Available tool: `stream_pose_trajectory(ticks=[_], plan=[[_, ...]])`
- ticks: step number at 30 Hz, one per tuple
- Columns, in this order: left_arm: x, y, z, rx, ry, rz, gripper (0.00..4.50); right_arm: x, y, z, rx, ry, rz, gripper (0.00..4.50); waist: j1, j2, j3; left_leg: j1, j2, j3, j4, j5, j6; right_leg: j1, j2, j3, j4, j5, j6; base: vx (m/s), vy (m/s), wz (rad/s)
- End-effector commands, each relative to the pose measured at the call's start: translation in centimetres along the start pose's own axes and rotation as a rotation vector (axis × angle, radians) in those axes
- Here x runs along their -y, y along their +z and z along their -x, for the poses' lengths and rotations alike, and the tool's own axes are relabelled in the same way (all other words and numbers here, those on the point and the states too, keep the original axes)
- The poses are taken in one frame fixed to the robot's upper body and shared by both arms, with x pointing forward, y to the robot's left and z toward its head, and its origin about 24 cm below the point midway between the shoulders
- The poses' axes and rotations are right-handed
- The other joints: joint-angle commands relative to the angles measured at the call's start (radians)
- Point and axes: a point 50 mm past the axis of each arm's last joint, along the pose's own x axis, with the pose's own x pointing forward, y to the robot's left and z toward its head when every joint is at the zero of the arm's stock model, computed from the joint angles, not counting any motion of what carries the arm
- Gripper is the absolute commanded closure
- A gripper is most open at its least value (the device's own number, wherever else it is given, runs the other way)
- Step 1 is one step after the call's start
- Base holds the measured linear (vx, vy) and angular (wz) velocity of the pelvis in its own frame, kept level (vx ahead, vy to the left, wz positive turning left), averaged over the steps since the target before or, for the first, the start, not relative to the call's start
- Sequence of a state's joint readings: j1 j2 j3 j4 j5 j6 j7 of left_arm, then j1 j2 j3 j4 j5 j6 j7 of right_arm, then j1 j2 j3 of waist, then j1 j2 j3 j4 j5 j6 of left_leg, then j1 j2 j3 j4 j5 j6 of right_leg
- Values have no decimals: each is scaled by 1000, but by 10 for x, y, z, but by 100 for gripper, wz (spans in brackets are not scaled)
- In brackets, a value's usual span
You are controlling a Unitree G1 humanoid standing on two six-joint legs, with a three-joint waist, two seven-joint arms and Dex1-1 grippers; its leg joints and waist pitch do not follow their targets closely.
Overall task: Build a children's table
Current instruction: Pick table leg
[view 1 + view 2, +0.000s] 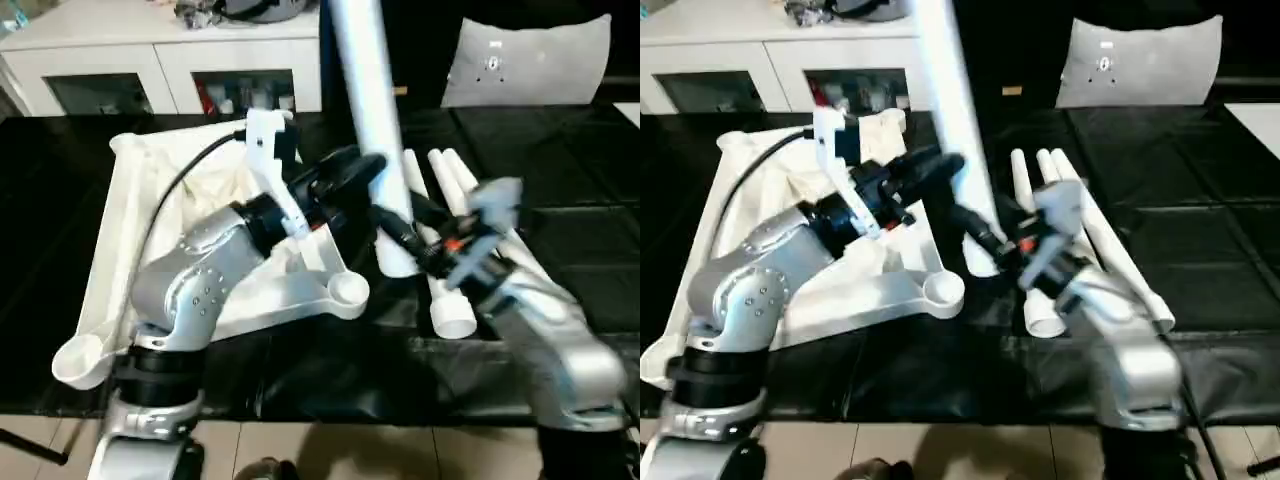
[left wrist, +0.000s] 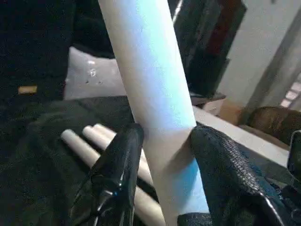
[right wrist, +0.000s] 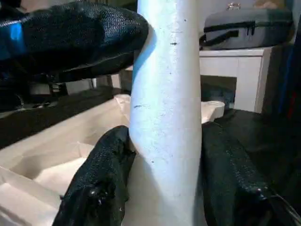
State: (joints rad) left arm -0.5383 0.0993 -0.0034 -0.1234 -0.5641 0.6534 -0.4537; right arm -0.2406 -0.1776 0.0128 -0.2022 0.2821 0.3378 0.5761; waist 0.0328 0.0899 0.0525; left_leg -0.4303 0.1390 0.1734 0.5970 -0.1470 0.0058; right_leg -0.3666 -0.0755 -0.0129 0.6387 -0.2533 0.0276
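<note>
The children's table top (image 1: 108,262) lies upside down on the black surface at the left, with a round corner socket (image 1: 348,290) facing me. One white leg (image 1: 365,100) stands nearly upright, just right of that socket. My left gripper (image 1: 352,176) is shut on the leg higher up, its black fingers (image 2: 120,160) pressed on both sides. Lower down, near the leg's base, my right gripper (image 1: 397,236) is also shut on it, with its fingers (image 3: 101,179) clasping the leg. Three more legs (image 1: 452,295) lie side by side to the right.
A white cabinet (image 1: 160,50) with glass doors stands behind the black surface. A pale padded seat back (image 1: 525,60) is at the far right. The front edge of the black surface (image 1: 350,415) runs just before my arms, with tiled floor below.
</note>
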Motion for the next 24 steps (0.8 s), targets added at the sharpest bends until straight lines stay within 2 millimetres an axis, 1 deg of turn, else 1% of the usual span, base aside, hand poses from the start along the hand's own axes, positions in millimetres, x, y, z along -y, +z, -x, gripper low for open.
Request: stream_pose_trajectory(ticks=[1,2,3,4,5,6,7,8,9,10,11,12,13,14,16,18,22,24], plan=[[-2,-3,0,-2,21,56,213,-10,3,-7,57,47,50,261,-3,-13,-61,42,72,-32,-66,-208,36,15,-56,23,-85,-34,-223,0,0,0],[-2,-4,0,-1,23,56,206,-11,3,-8,59,46,55,261,-4,-13,-62,41,72,-32,-66,-210,36,15,-57,22,-83,-28,-227,0,0,0],[-3,-4,-1,0,32,53,201,-11,2,-9,60,40,69,261,-4,-15,-63,41,73,-32,-65,-203,48,17,-57,22,-83,0,-231,0,0,0],[-5,-6,-2,8,59,84,199,-13,-1,-10,57,49,87,261,-3,-13,-63,41,72,-32,-64,-194,54,18,-57,22,-82,16,-232,0,0,0],[-6,-6,-3,17,67,110,199,-13,-1,-11,59,52,100,261,-4,-15,-62,40,71,-31,-63,-192,57,19,-57,22,-83,21,-235,0,0,0],[-6,-6,-4,21,69,119,199,-14,-1,-11,61,52,105,261,-3,-12,-64,40,72,-32,-62,-184,61,21,-58,21,-81,34,-239,0,0,0],[-5,-7,-4,29,66,142,199,-15,-2,-12,64,53,112,261,-3,-13,-65,41,73,-32,-61,-182,64,21,-58,21,-80,41,-240,0,0,0],[-5,-7,-5,34,59,159,199,-15,-2,-12,66,53,112,261,-3,-14,-65,39,72,-32,-61,-176,70,22,-58,20,-80,49,-243,0,0,0],[-3,-7,-5,33,47,174,199,-15,-2,-13,70,53,115,261,-4,-15,-65,38,72,-32,-61,-174,73,23,-58,20,-80,52,-243,0,0,0],[0,-9,-5,30,29,186,199,-16,-1,-15,75,56,122,261,-3,-15,-66,40,72,-32,-60,-175,78,23,-58,19,-79,51,-246,0,0,0],[1,-9,-5,31,24,190,199,-16,-1,-15,76,58,124,261,-5,-16,-65,39,72,-31,-59,-177,84,22,-59,20,-80,47,-249,0,0,0],[1,-9,-5,31,23,190,199,-16,-1,-15,76,58,124,261,-5,-14,-64,39,72,-32,-60,-180,86,23,-60,20,-82,37,-248,0,0,0],[1,-9,-5,32,27,201,234,-16,-1,-16,84,62,135,261,-5,-15,-64,39,73,-31,-59,-181,86,23,-60,20,-82,36,-248,0,0,0],[-1,-10,-6,31,44,202,234,-16,-1,-17,89,65,137,261,-5,-16,-64,38,73,-32,-60,-186,85,23,-59,20,-82,28,-248,0,0,0],[-2,-10,-6,38,57,210,269,-17,-1,-17,96,70,146,261,-5,-16,-63,40,74,-32,-61,-192,85,23,-59,20,-84,17,-245,0,0,0],[-4,-10,-6,46,74,213,269,-17,0,-18,100,76,154,261,-5,-18,-62,39,75,-32,-62,-194,84,23,-59,21,-84,14,-244,0,0,0],[-6,-9,-6,53,89,209,269,-17,-2,-19,103,77,154,261,-4,-19,-62,40,74,-31,-61,-198,85,22,-59,21,-85,8,-243,0,0,0],[-7,-9,-5,56,94,213,269,-17,-3,-19,100,78,155,261,-4,-18,-63,39,75,-32,-61,-188,87,23,-59,21,-83,17,-241,0,0,0]])
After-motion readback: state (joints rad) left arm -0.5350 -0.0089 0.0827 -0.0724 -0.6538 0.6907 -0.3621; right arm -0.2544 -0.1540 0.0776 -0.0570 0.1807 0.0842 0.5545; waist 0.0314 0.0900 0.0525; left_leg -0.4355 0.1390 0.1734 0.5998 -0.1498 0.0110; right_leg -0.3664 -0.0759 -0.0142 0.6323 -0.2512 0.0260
